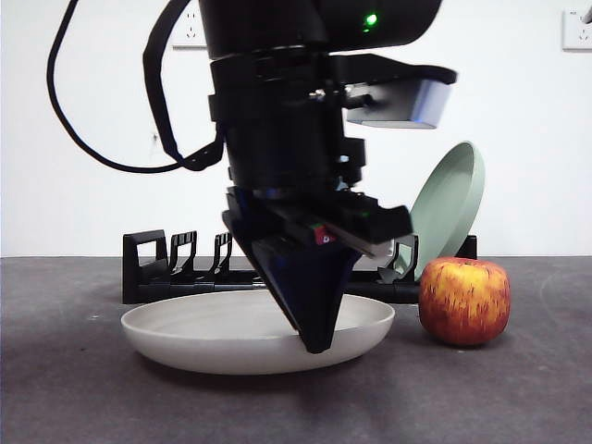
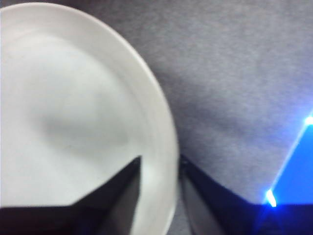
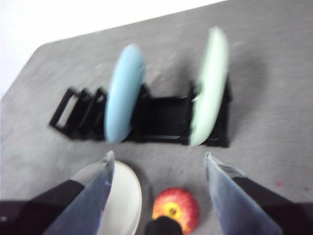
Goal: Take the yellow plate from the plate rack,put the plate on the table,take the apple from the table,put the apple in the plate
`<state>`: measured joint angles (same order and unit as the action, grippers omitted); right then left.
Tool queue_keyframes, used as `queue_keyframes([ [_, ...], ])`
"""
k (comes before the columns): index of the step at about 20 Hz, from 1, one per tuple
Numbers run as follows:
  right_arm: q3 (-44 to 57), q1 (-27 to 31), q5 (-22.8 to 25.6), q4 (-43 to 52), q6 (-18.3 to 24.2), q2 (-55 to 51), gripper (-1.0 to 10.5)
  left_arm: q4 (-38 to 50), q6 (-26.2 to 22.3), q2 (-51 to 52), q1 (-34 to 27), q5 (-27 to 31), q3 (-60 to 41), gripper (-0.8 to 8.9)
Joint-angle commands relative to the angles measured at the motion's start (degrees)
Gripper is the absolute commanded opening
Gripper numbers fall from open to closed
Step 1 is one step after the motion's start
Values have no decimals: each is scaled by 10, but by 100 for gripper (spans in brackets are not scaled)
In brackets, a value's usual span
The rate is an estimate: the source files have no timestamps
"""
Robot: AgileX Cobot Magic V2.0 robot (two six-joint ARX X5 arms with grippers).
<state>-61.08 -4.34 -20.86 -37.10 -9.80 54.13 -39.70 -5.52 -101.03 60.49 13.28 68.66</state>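
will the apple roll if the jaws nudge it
Probably a little: the apple is round and stands free on the table, touching nothing. Its squat shape may stop it soon. The skin looks smooth, so the open right gripper might slip without a centred grasp.

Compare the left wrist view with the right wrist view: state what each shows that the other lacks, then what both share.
Only the left wrist view shows the left gripper, its jaws astride the rim of the yellow plate. Only the right wrist view shows the plate rack holding a blue plate and a pale green plate, the apple, and the right gripper, jaws wide apart. Both show the yellow plate and the table.
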Motion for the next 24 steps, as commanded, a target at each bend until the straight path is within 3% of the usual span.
queue_keyframes([
  [1,-3,-16,-2,-10,28,0,331,-10,31,6,-19,1,1,323],
  [4,-3,-48,2,-25,32,10,516,-5,59,71,-33,1,1,323],
  [6,-3,-71,5,-31,37,29,515,17,71,144,-35,-1,1,323],
  [12,-3,-150,104,-31,52,124,505,33,94,376,-36,-12,1,322],
  [18,-3,-197,155,-16,63,256,505,42,105,568,-36,94,1,314],
  [24,-3,-199,169,-2,71,354,505,10,105,642,-36,154,1,314],
])
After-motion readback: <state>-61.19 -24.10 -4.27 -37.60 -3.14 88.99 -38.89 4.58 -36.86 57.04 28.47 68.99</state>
